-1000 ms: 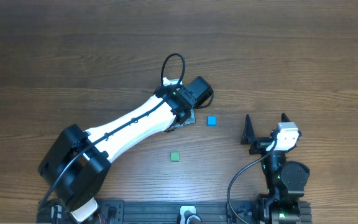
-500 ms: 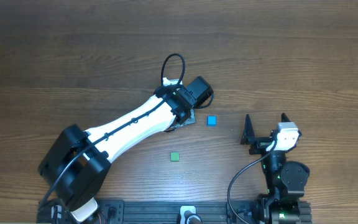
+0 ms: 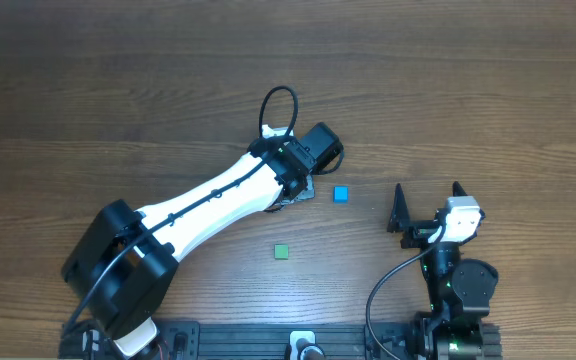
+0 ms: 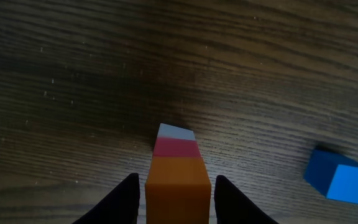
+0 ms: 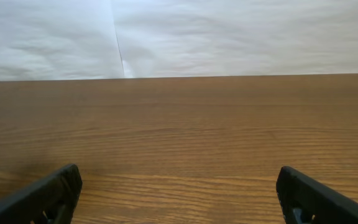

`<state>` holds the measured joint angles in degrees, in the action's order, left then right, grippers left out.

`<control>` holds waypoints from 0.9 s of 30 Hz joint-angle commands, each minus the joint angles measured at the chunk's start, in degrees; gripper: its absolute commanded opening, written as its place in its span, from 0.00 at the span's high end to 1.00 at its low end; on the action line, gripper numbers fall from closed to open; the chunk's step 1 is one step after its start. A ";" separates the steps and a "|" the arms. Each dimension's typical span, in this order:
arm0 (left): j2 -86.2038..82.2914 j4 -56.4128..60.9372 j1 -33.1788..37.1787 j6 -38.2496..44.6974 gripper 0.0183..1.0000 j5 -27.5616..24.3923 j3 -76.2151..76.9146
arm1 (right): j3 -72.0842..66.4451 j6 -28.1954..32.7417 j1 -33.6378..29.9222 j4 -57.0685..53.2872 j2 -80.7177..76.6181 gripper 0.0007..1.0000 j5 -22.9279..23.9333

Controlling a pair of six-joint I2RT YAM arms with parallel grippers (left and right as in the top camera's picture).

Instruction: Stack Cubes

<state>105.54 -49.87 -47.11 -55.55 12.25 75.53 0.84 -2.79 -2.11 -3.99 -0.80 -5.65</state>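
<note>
A stack of three cubes stands on the wooden table (image 4: 73, 74): an orange cube (image 4: 178, 186) on top, a pink cube (image 4: 176, 147) under it and a white cube (image 4: 175, 131) at the bottom. My left gripper (image 4: 176, 190) straddles the orange cube, open by a narrow gap on each side. In the top view the left wrist (image 3: 313, 150) covers the stack. A blue cube (image 3: 341, 193) (image 4: 339, 176) lies just right of the stack. Nearer the arm bases a green cube (image 3: 282, 251) lies alone. My right gripper (image 3: 426, 208) (image 5: 178, 177) rests open at the lower right, holding nothing.
The left arm (image 3: 208, 205) lies diagonally across the table from its base at lower left. A pale wall (image 5: 229, 37) rises beyond the table's far edge in the right wrist view. Bare wood spreads over the far half and both sides.
</note>
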 commanded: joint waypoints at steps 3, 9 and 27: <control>0.22 0.22 0.42 -0.46 0.37 0.28 -0.66 | -0.55 0.31 -0.04 0.15 0.42 0.01 0.11; -2.38 4.00 2.36 -0.20 0.00 5.31 -0.66 | -0.55 0.31 -0.04 0.15 0.42 0.01 0.11; -28.24 15.43 33.40 24.15 0.00 2.58 -1.20 | -0.55 0.31 -0.04 0.15 0.42 0.01 0.11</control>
<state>84.38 -34.48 -16.95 -38.52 15.55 74.87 0.84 -2.79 -2.11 -3.99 -0.80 -5.65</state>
